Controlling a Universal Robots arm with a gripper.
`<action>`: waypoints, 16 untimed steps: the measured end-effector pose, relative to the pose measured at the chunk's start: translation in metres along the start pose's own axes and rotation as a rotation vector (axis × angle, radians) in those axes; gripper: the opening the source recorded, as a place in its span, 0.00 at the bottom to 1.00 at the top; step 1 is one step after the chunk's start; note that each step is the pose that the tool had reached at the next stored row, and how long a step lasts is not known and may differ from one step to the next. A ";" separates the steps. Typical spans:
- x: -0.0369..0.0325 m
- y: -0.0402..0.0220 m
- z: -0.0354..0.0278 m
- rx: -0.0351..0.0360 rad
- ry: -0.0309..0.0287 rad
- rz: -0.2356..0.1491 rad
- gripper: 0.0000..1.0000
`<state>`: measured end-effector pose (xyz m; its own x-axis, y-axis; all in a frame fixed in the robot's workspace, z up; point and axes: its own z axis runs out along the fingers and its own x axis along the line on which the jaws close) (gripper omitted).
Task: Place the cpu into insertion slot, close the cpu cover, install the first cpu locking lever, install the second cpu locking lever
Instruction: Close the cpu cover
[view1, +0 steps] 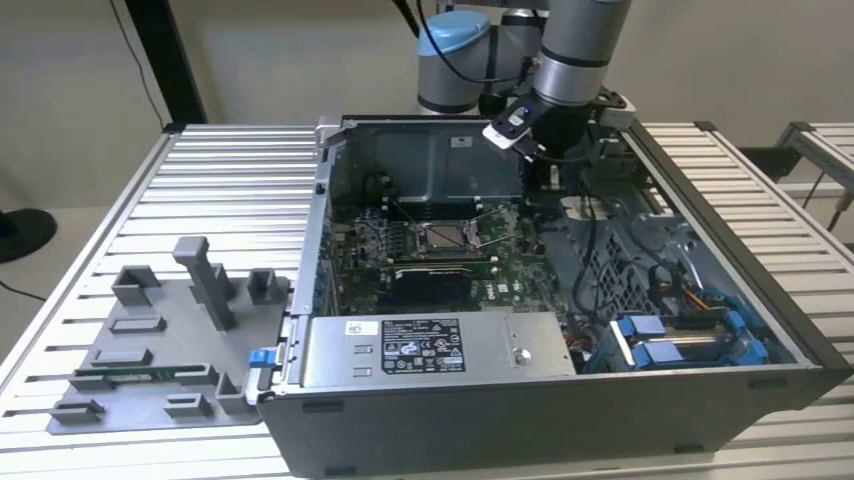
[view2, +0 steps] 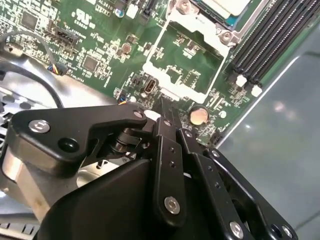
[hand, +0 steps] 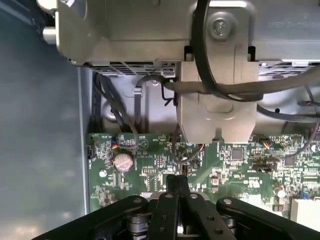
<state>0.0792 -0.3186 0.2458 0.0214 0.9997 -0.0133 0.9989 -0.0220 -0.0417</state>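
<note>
In the exterior view the arm reaches down into an open computer case, and my gripper (view1: 541, 172) hangs over the green board just to that view's right of the insertion slot (view1: 445, 237). In both wrist views the black fingers meet at their tips with nothing between them, so my gripper (view2: 163, 106) (hand: 176, 181) is shut and empty. Just beyond the tips lies the cpu cover (view2: 156, 57), a thin silvery frame swung open, with board showing through its cut-out. Past it a silvery flat top, apparently the cpu (view2: 220, 6), sits in the slot.
Long black memory slots (view2: 265, 45) run beside the socket, and a coin battery (view2: 199, 116) (hand: 122, 161) lies near the fingertips. Cables and a grey metal bracket (hand: 215, 115) cross the board's edge. A power supply (view1: 427, 345), blue drive bays (view1: 681, 340) and a grey fixture tray (view1: 160, 350) are nearby.
</note>
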 end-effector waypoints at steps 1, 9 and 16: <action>0.0001 0.0019 0.0015 0.0015 0.0001 0.000 0.00; 0.0004 0.0120 0.0112 0.0285 -0.0006 -0.001 0.00; 0.0006 0.0142 0.0193 0.0625 -0.0013 -0.001 0.00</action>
<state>0.0926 -0.3186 0.2260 0.0202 0.9997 -0.0145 0.9943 -0.0216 -0.1040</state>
